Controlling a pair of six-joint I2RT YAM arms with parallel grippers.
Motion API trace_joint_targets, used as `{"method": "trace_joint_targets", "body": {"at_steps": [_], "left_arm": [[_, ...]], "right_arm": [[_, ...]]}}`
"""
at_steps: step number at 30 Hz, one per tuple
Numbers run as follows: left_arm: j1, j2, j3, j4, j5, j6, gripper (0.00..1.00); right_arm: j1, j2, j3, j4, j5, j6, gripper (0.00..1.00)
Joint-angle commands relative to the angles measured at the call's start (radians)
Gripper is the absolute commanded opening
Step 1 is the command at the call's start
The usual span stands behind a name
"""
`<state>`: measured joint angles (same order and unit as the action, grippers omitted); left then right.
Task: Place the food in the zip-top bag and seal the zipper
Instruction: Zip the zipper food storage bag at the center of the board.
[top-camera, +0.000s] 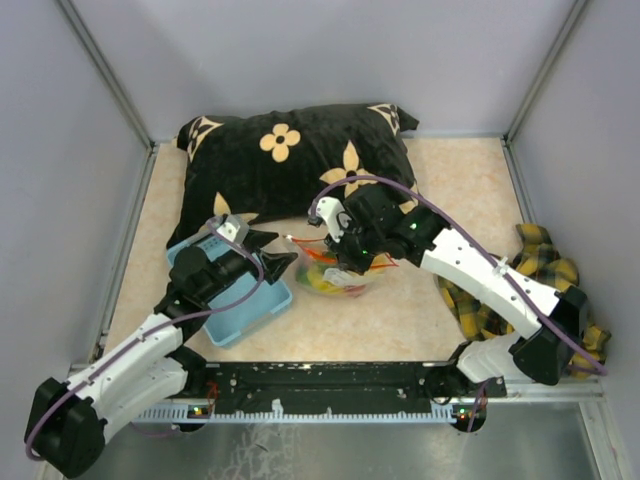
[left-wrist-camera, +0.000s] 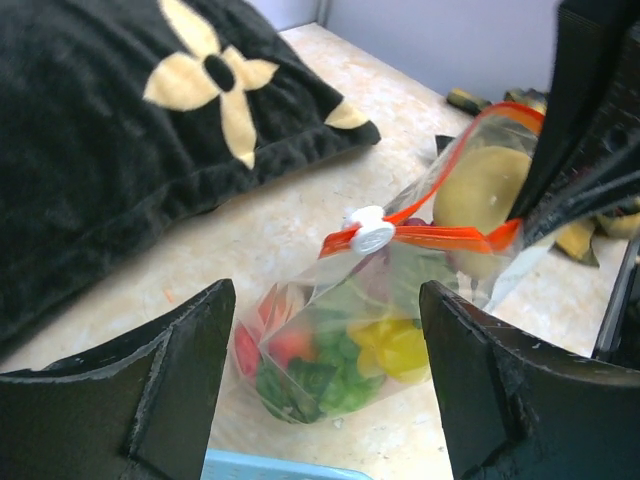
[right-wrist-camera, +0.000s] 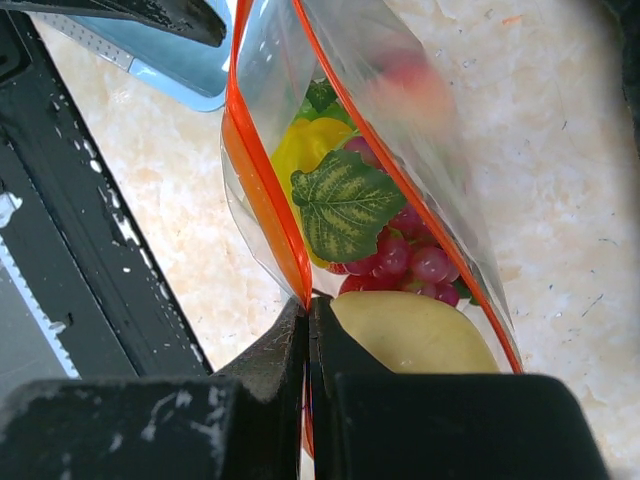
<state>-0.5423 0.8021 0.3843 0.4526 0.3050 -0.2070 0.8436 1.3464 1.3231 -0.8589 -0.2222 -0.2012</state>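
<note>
**Bag Held Open at the Zipper, Fruit Inside**

A beige, marbled table (top-camera: 450, 180) lay inside grey walls (top-camera: 330, 50). A black pillow (top-camera: 290, 160) with tan flowers lay along its far side, and a yellow-and-black plaid cloth (top-camera: 540, 265) was crumpled at the right edge. A light blue basket (top-camera: 245, 310) sat at the near left, under the left arm.

The zip-top bag (top-camera: 335, 275) hung from the right gripper above the table just in front of the pillow, between the basket and the right arm. The food (right-wrist-camera: 410, 260) was inside it. Purple grapes, a green leaf, a yellow piece and something red showed through the clear plastic, and a pale yellow pear-like piece (right-wrist-camera: 410, 335) lay near the mouth.

The right gripper (right-wrist-camera: 308, 340) was pinched tight partway along one side of the zipper (right-wrist-camera: 262, 190). From one end the two red strips spread apart, so the mouth gaped. A white slider (left-wrist-camera: 370, 232) sat at that end of the strip, on the side facing the left arm.

The left gripper (left-wrist-camera: 328, 292) had its fingers spread wide and held nothing. It pointed at the bag from the basket side, with its tips close to the plastic. Whether they touched it could not be told.
</note>
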Motion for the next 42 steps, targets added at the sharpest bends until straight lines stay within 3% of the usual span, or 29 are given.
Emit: {"method": "trace_joint_targets", "body": {"at_steps": [1, 7, 19, 22, 26, 33, 38, 42], "left_arm": [[0.047, 0.038, 0.009, 0.144, 0.244, 0.184, 0.81], [0.096, 0.134, 0.081, 0.049, 0.451, 0.282, 0.78], [0.136, 0.293, 0.16, 0.134, 0.677, 0.285, 0.65], [0.136, 0.341, 0.189, 0.135, 0.732, 0.281, 0.57], [0.137, 0.373, 0.214, 0.137, 0.787, 0.272, 0.3], [0.138, 0.304, 0.197, 0.08, 0.737, 0.27, 0.01], [0.138, 0.218, 0.141, 0.078, 0.637, 0.243, 0.01], [0.138, 0.198, 0.11, 0.123, 0.639, 0.213, 0.01]], "right_arm": [[0.007, -0.021, 0.021, -0.002, 0.025, -0.014, 0.0], [0.018, -0.019, 0.039, -0.018, 0.037, -0.017, 0.0], [0.022, -0.026, 0.051, -0.039, 0.054, -0.021, 0.0], [0.022, -0.027, 0.053, -0.037, 0.055, -0.018, 0.0], [0.023, -0.027, 0.058, -0.039, 0.056, -0.017, 0.0], [0.022, -0.079, 0.112, -0.027, 0.206, -0.012, 0.0], [0.022, -0.162, 0.079, 0.06, 0.229, -0.005, 0.0], [0.021, -0.17, 0.027, 0.073, 0.189, -0.001, 0.04]]}}
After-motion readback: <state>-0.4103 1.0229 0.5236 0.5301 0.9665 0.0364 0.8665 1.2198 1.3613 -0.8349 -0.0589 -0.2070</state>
